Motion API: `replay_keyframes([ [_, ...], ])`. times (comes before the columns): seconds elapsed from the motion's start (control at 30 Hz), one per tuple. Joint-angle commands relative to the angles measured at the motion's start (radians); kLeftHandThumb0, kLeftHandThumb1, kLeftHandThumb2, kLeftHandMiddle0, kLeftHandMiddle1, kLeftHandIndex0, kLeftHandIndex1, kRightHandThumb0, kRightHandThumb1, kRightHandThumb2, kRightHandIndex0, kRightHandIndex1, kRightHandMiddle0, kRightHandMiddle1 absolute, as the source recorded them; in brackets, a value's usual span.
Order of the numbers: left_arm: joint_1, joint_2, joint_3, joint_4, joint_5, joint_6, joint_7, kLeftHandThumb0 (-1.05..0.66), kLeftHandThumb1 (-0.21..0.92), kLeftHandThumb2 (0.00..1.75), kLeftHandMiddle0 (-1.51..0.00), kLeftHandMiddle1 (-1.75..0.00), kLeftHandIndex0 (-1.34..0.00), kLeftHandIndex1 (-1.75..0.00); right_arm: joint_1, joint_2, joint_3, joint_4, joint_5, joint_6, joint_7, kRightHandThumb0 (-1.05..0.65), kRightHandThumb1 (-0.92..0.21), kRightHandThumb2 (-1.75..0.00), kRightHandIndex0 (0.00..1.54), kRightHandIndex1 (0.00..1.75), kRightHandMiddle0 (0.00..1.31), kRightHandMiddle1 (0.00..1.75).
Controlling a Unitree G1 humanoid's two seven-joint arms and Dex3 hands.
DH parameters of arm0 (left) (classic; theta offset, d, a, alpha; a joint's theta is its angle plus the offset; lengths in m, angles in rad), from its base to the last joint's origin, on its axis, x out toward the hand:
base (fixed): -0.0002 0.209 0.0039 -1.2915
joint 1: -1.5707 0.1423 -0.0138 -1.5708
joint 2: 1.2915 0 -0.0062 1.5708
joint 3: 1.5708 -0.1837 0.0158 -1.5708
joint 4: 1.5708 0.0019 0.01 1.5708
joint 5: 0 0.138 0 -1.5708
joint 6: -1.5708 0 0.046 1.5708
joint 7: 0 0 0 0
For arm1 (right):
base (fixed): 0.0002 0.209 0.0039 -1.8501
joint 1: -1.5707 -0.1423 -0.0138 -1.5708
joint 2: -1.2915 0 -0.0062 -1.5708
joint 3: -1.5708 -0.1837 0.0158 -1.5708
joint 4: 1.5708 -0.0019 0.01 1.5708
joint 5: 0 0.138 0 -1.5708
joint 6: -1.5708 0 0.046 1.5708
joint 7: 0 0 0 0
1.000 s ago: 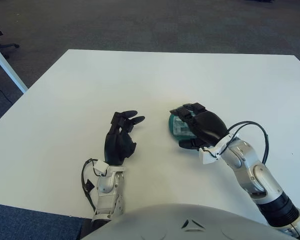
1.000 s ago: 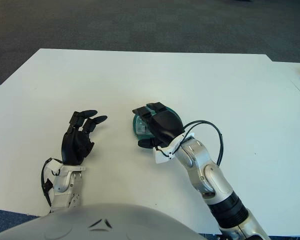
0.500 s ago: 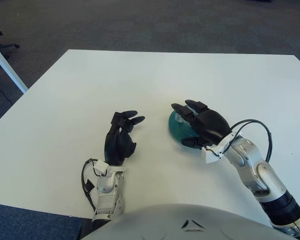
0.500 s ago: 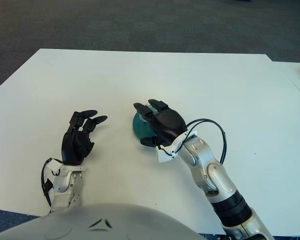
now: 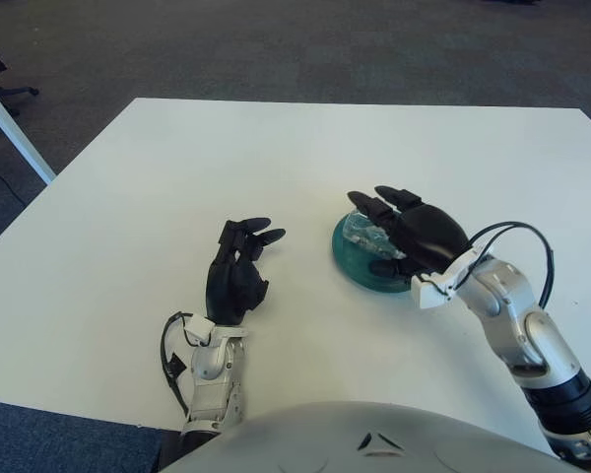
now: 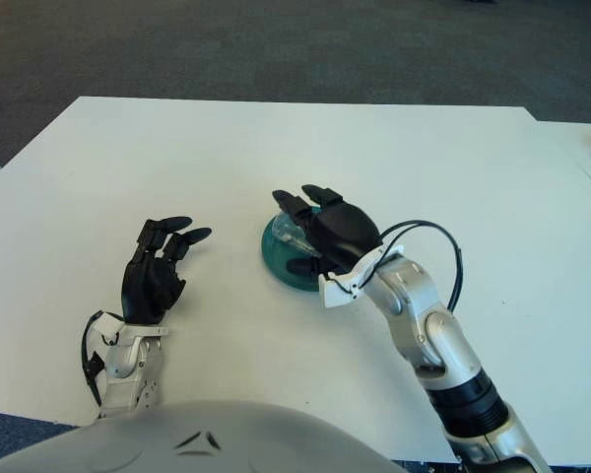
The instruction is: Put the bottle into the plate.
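— Left eye view: where is the clear plastic bottle [image 5: 365,235] lying?
— On the round teal plate [image 5: 360,270], under the right hand [image 5: 414,234], fingers spreading apart. Left hand [image 5: 236,271] is held above the white table [image 5: 177,168], fingers loosely apart.

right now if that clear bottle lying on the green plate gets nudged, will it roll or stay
The bottle looks clear and small, so it is probably light and easy to shift. It lies on its side on the plate, so a nudge could roll it. The right hand hovers over it with fingers spread, which might check a roll. The left hand stays apart.
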Motion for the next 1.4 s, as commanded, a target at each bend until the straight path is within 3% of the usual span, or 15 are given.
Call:
replay_keyframes([
  [0.0, 0.032, -0.048, 0.007, 0.110, -0.031, -0.006, -0.003, -0.60, 0.92, 0.81, -0.50, -0.86, -0.22, -1.19, -0.050, -0.001, -0.081, 0.006, 0.087, 0.038, 0.007, -1.05, -0.92, -0.97, 0.00, 0.00, 0.00, 0.00],
  [0.17, 0.023, -0.047, 0.012, 0.124, -0.034, -0.010, -0.006, -0.60, 0.92, 0.81, -0.50, -0.86, -0.22, -1.19, -0.050, 0.062, -0.197, 0.050, 0.292, 0.126, -0.005, -1.05, -0.92, -0.93, 0.00, 0.00, 0.00, 0.00],
  [0.4, 0.004, -0.041, 0.029, 0.152, -0.047, -0.015, -0.019, -0.60, 0.92, 0.81, -0.50, -0.86, -0.22, -1.19, -0.060, 0.170, -0.345, 0.178, 0.566, 0.155, -0.081, -1.05, -0.92, -0.90, 0.01, 0.01, 0.04, 0.02],
  [0.5, -0.006, -0.037, 0.041, 0.166, -0.056, -0.016, -0.029, -0.60, 0.92, 0.81, -0.50, -0.86, -0.22, -1.19, -0.052, 0.233, -0.390, 0.218, 0.674, 0.146, -0.124, -1.03, -0.92, -0.83, 0.14, 0.03, 0.01, 0.41],
  [0.53, -0.010, -0.036, 0.045, 0.171, -0.060, -0.016, -0.033, -0.60, 0.92, 0.81, -0.50, -0.86, -0.22, -1.19, -0.044, 0.254, -0.408, 0.238, 0.710, 0.129, -0.139, -1.03, -0.92, -0.82, 0.16, 0.04, 0.01, 0.44],
  [0.6, -0.017, -0.033, 0.054, 0.180, -0.066, -0.016, -0.041, -0.60, 0.92, 0.81, -0.50, -0.86, -0.22, -1.19, -0.027, 0.285, -0.436, 0.270, 0.763, 0.091, -0.164, -0.93, -0.92, -0.74, 0.28, 0.09, 0.00, 0.72],
  [0.7, -0.027, -0.028, 0.068, 0.194, -0.077, -0.016, -0.055, -0.60, 0.92, 0.81, -0.50, -0.86, -0.22, -1.19, 0.005, 0.330, -0.471, 0.296, 0.820, 0.040, -0.208, -0.86, -0.92, -0.69, 0.36, 0.14, 0.00, 0.89],
  [0.83, -0.037, -0.025, 0.082, 0.206, -0.087, -0.017, -0.070, -0.60, 0.92, 0.81, -0.50, -0.86, -0.22, -1.19, 0.034, 0.364, -0.494, 0.314, 0.859, 0.000, -0.251, -0.71, -0.91, -0.63, 0.38, 0.55, 0.06, 1.16],
  [1.1, -0.055, -0.007, 0.118, 0.226, -0.121, -0.010, -0.110, -0.60, 0.92, 0.81, -0.50, -0.86, -0.22, -1.19, 0.074, 0.427, -0.524, 0.335, 0.913, -0.015, -0.344, -0.62, -0.82, -0.76, 0.44, 0.84, 0.12, 1.24],
  [1.3, -0.065, 0.002, 0.146, 0.237, -0.143, -0.005, -0.143, -0.60, 0.92, 0.81, -0.50, -0.86, -0.22, -1.19, 0.094, 0.466, -0.515, 0.351, 0.928, -0.030, -0.392, -0.60, -0.79, -0.81, 0.48, 0.92, 0.14, 1.24],
  [1.37, -0.070, 0.013, 0.163, 0.241, -0.160, 0.002, -0.162, -0.60, 0.92, 0.81, -0.50, -0.86, -0.22, -1.19, 0.111, 0.517, -0.500, 0.385, 0.919, -0.055, -0.430, -0.59, -0.80, -0.82, 0.47, 0.96, 0.13, 1.25],
])
